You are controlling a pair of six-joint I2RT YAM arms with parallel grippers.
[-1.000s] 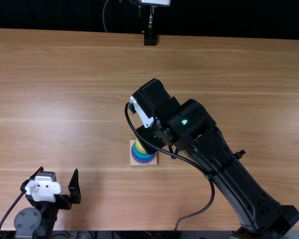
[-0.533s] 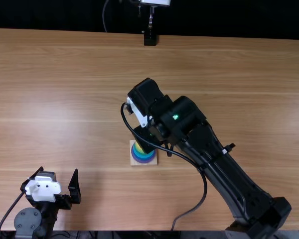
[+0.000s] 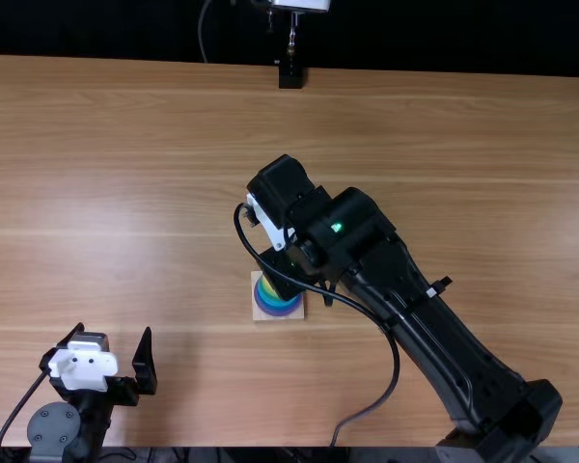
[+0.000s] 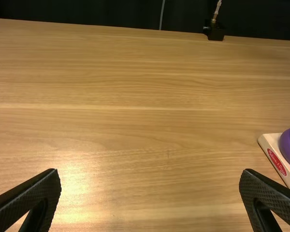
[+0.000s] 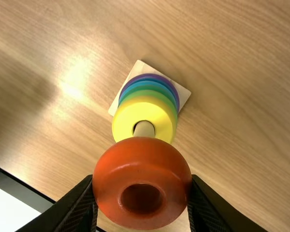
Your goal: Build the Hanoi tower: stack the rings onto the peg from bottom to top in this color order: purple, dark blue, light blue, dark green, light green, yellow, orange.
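Orange ring point(image 5: 142, 166) clenched in right gripper point(image 3: 288, 274), a finger on each side, near the centre of the top view. Ring overlaps part of the pale peg point(image 5: 144, 129) in the right wrist view. Wooden base point(image 3: 258, 314) lower centre of the top view; stack on it: purple ring point(image 5: 147, 76) lowest, blue and green rings between, yellow ring point(image 5: 128, 113) uppermost, around peg. Left gripper point(image 3: 114, 331) lower left, fingers spread, nothing between.

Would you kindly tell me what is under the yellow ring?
Parts of green, blue and purple rings and the wooden base show; the peg is covered lower down.
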